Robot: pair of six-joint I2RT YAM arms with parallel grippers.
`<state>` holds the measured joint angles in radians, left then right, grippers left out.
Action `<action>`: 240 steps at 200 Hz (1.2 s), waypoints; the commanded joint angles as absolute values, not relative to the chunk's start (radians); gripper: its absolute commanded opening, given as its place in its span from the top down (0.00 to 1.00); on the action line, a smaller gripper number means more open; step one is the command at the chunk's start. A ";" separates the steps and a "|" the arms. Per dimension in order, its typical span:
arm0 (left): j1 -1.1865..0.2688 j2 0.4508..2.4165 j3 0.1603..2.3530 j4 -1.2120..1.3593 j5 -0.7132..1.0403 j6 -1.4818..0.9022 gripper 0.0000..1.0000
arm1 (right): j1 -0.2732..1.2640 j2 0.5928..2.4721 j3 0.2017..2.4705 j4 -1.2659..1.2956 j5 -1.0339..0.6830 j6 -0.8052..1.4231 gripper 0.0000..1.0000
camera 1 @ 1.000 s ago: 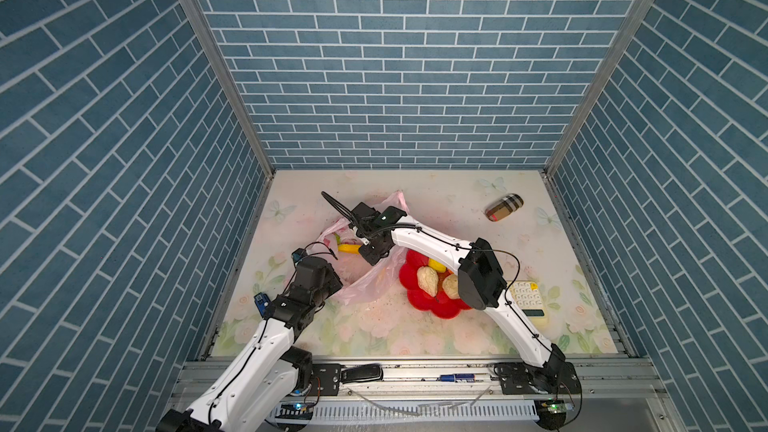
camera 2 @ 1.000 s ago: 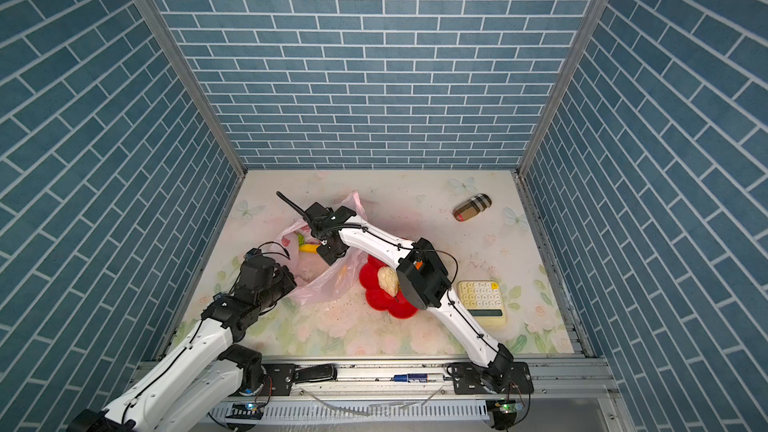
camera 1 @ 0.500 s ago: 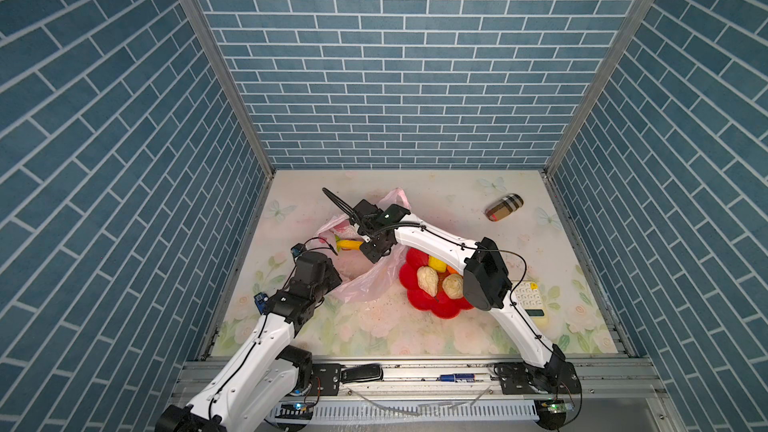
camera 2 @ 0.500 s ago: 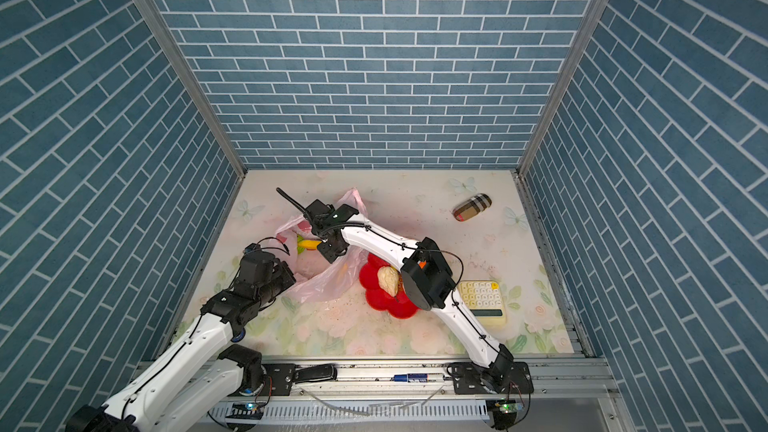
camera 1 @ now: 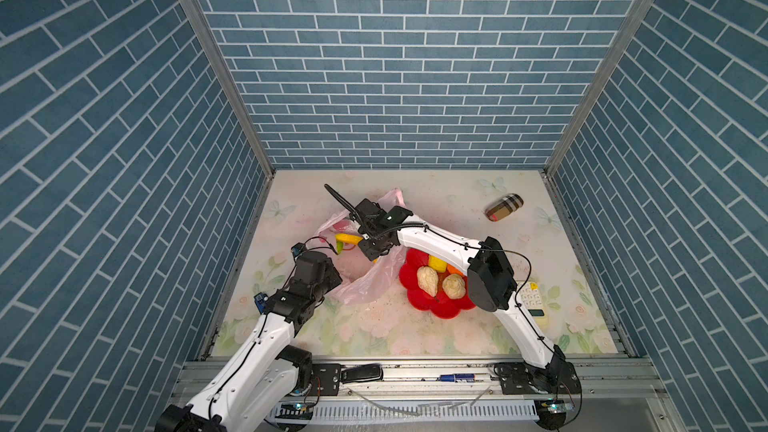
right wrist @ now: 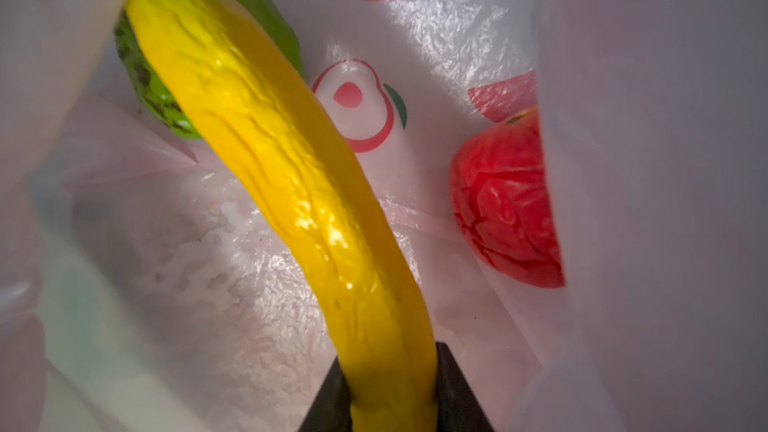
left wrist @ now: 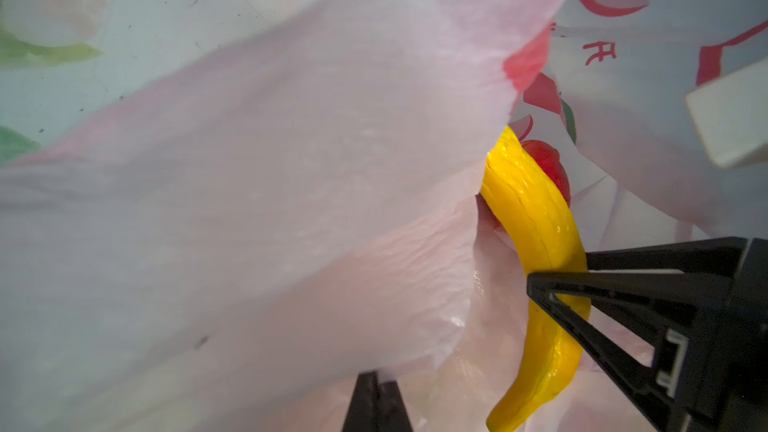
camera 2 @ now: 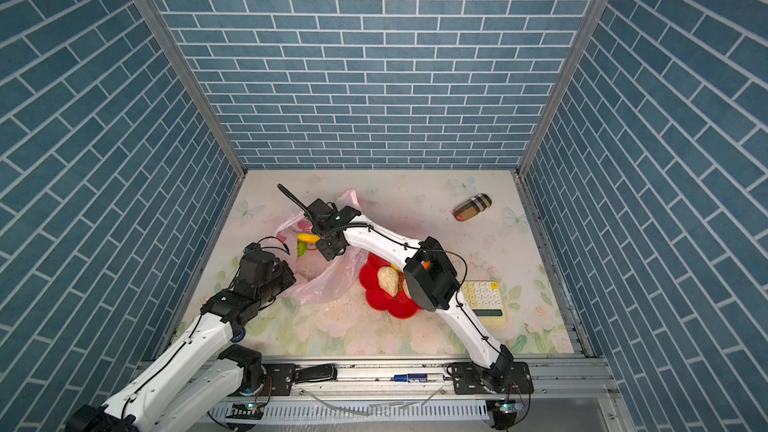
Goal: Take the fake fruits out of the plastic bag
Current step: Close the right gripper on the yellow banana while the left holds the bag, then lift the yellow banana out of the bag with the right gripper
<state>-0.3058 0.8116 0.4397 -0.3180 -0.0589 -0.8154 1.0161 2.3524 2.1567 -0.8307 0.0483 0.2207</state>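
Pale-pink film bag [camera 1: 363, 284] on the desk [camera 1: 457, 209], mouth open, one side against the rim of the red dish [camera 1: 419, 305]. Already out and resting in the dish: two cream fruits [camera 1: 428, 280], a yellow lump [camera 1: 436, 263] and an orange one. Left inside the bag: banana [right wrist: 291, 168], wrinkled red fruit [right wrist: 507, 209], bumpy green fruit [right wrist: 149, 89]. Judged about half done, four out and three to go, the fifth now in the grip. Right tool [right wrist: 390, 392] reaching across the middle into the bag mouth, clamped on the middle of the banana, one black finger on either side of the yellow skin. Far half of the banana projecting straight ahead of the tool, above the bag's crinkled floor. Far tip of the banana laid across the green fruit, touching or merely over it not to be told. Red fruit off to one side, apart from banana and tool alike, partly hidden behind a fold of film. Left tool [left wrist: 376, 401] at the bag's edge nearest its own arm, fingers pressed together, seemingly pinching a sheet of film and lifting it clear of the banana. In both top views, banana within the bag's outline and apart from the dish, so not yet out.
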 commanded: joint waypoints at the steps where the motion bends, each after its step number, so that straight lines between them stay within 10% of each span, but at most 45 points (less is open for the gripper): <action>1: -0.300 0.814 0.453 -0.321 -0.050 -0.810 0.97 | 1.015 2.316 2.131 -0.740 0.045 0.301 0.89; 240: -0.300 0.892 0.510 -0.253 -0.083 -0.821 0.97 | 1.023 2.217 2.191 -0.826 -0.081 0.373 0.88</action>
<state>-0.3054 0.8814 0.4808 -0.2691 -0.0475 -0.8227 1.0203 2.2581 2.1571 -0.7353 -0.0311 0.3401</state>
